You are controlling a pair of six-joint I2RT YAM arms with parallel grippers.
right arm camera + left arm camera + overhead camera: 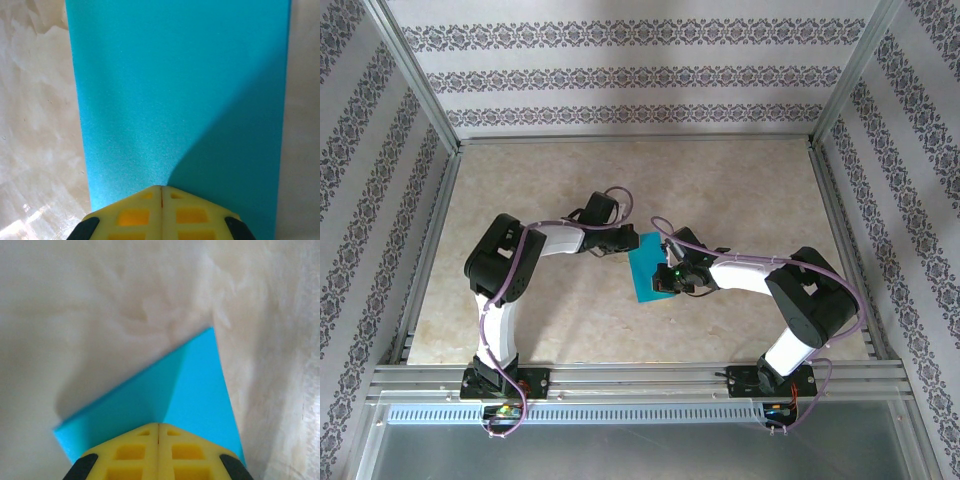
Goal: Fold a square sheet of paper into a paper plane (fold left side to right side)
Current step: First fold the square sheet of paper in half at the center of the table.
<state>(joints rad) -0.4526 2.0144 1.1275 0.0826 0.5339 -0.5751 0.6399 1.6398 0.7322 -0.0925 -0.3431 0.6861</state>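
Observation:
The square sheet of paper (644, 270) lies at the table's centre as a narrow teal-blue rectangle, longer front to back. My left gripper (632, 240) is at its far end, yellow fingers pressed together over the paper (200, 390), where one side looks darker along a slanted line. My right gripper (666, 280) is at the paper's right edge; its fingers are also together, tips down on the flat blue surface (165, 90). In the wrist views, the left gripper (158, 424) and the right gripper (161, 187) show no gap. I cannot tell whether either pinches the paper.
The marbled beige tabletop (560, 190) is bounded by aluminium rails, with a rail (640, 378) along the near edge and patterned walls (620, 70) behind and at both sides. Both arm bases stand on the near rail.

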